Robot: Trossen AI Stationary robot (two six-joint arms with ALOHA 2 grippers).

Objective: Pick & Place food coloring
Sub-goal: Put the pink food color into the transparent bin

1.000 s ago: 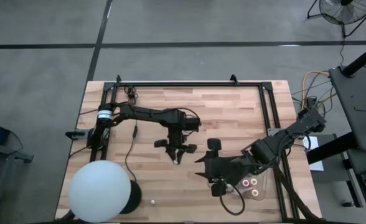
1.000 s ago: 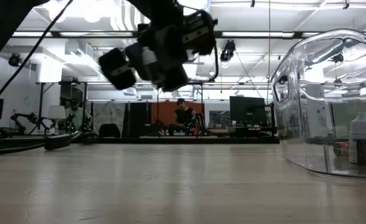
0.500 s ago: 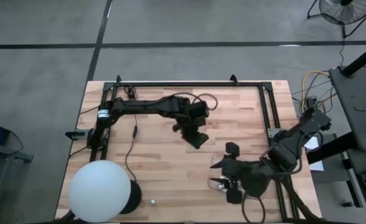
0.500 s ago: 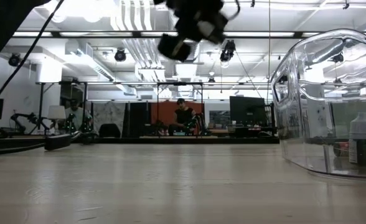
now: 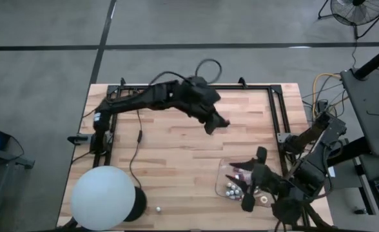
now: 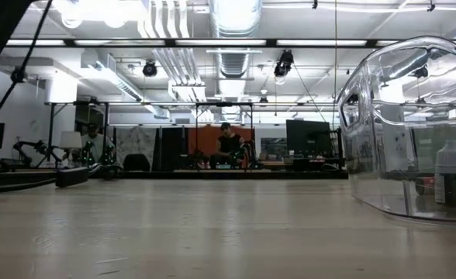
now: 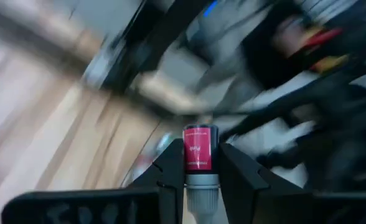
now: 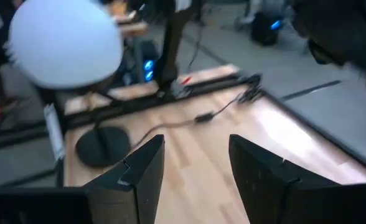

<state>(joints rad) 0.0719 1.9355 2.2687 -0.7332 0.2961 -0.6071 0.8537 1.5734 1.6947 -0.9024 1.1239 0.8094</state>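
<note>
In the left wrist view a small food coloring bottle, red at its front end and grey behind, sits between the fingers of my left gripper. From above, that gripper hangs high over the table's far middle. More tiny bottles lie in the clear tray at the near right. My right gripper hovers over the tray, open, with nothing between its fingers. The low view shows the tray's clear wall with a bottle inside, and neither gripper. My left gripper pinches the bottle between its two fingers, at the join of the red end and the grey cap. The bottle lies along the fingers, red end sticking out past their tips. It is lifted well clear of the table.
A big white ball on a dark base stands at the near left corner, with a small whitish thing beside it on the wood. A black frame runs along the far and side edges. A cable lies by the left arm.
My left gripper has risen steeply with the bottle, out of the low view's top, going toward the far right and rolling its wrist. My right gripper has swung toward the table's right edge and turned, uncovering the tray's left part.
</note>
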